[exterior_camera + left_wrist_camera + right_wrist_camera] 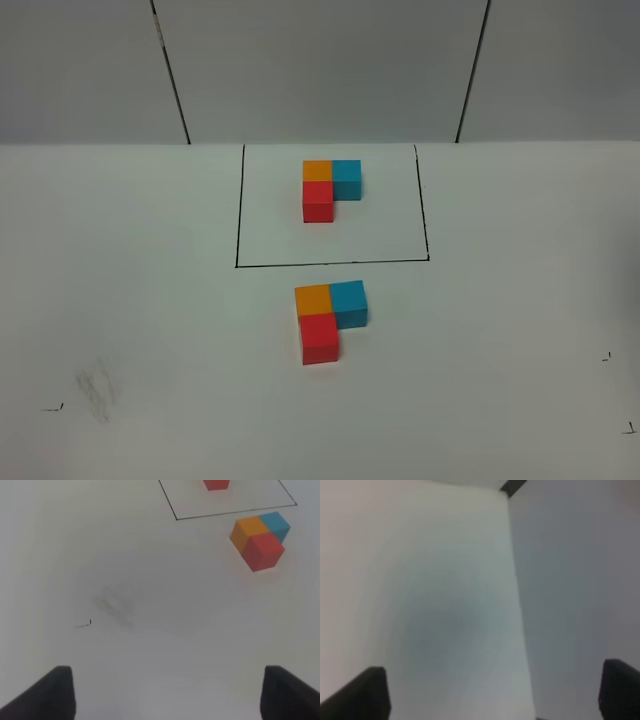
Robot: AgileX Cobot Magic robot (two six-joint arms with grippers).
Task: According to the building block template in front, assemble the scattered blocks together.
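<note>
Already matching the framed template (331,189): loose orange-blue-red L (259,539) ahead-right of wide, empty left pincer (167,692); right pincer (495,695) likewise wide, facing away.

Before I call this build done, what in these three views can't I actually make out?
- Left wrist: the building block template is cut off by the frame edge; only its red cube shows.
- Right wrist: blurred, showing only bare surface; no blocks visible.
- Exterior high: neither arm appears. Whether the scattered blocks touch tightly can be told from the left wrist view: they do.
- Left gripper and right gripper: only finger ends show, spread apart.
</note>
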